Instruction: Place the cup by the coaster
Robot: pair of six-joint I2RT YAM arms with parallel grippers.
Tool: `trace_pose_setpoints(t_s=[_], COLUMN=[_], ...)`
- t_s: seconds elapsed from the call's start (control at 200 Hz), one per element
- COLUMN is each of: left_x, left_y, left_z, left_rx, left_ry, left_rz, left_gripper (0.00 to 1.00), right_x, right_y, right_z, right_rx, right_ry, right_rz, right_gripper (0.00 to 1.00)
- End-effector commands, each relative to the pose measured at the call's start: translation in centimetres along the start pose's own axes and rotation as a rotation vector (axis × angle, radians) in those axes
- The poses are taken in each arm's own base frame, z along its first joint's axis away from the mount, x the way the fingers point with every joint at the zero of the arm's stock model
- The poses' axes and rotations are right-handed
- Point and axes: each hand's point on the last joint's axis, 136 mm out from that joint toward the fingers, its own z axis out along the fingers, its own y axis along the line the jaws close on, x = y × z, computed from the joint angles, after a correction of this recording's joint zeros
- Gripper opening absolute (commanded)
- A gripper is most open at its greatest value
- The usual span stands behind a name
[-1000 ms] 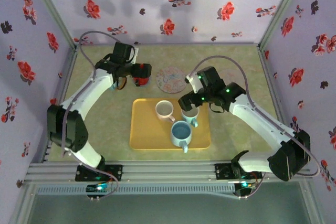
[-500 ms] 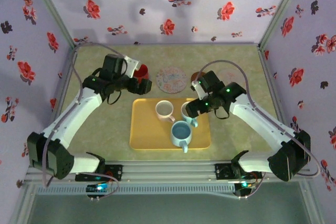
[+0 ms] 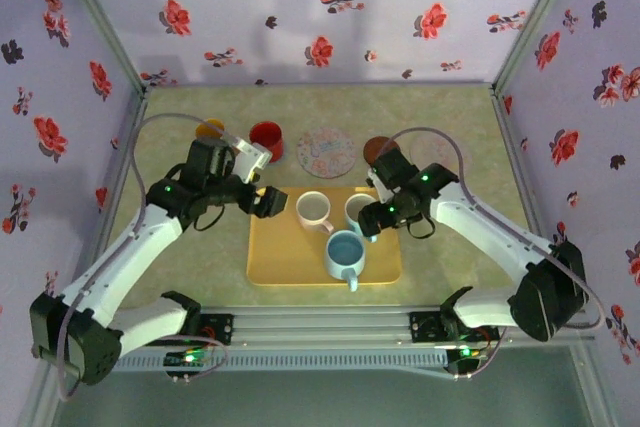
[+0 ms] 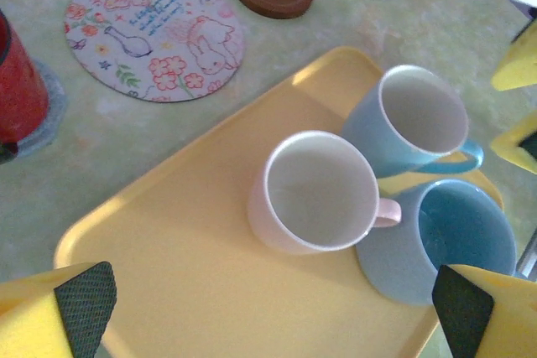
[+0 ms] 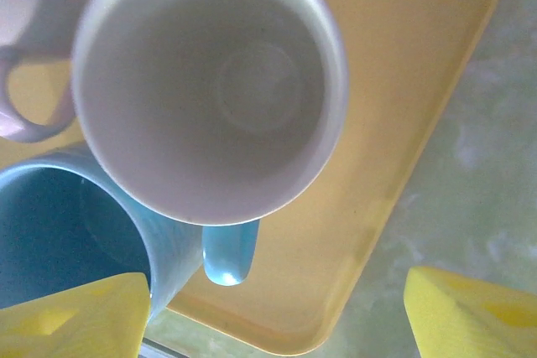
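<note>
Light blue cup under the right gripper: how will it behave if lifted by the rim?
The light blue cup looks like rigid glazed ceramic, so probably slippery to grip. It is empty, so likely not heavy. Its side seems to press against the darker blue cup, so a tilted lift may drag that one.

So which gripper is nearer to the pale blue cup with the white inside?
Right. The right gripper is directly above that cup, while the left gripper is over the tray's left edge, past the pink cup.
</note>
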Motion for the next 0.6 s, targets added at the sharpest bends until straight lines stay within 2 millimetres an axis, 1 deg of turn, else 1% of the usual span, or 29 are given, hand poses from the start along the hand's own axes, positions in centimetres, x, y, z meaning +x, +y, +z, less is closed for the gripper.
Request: trace_pose_setpoints(t_s=[0.0, 0.11, 0.22, 0.49, 0.595], left_x=[0.0, 0.8, 1.3, 1.9, 2.2], left_y=[-1.5, -1.8, -1.9, -1.9, -1.8], left_z=[-0.4, -0.5, -0.3, 0.3, 0.5], left_rx=[0.055, 0.062, 0.065, 0.071, 0.071], left_ry=[-0.045, -0.042, -0.035, -0.025, -0.013], left_rz=[0.093, 0.109, 0.103, 0.104, 0.102], left_gripper=[1.00, 1.00, 1.00, 1.00, 1.00], right_x=[1.2, 1.6, 1.6, 0.4, 0.0], right_y=[0.3, 0.3, 0.4, 0.5, 0.5], right_z=[1.3, 2.2, 2.9, 4.5, 4.9], right_rx=[0.002, 0.008, 0.010, 0.013, 0.019], right_ry=[0.051, 0.069, 0.071, 0.060, 0.049], right_rz=[0.031, 0.040, 0.045, 0.023, 0.015], right_gripper=[0.80, 0.78, 0.76, 0.66, 0.60])
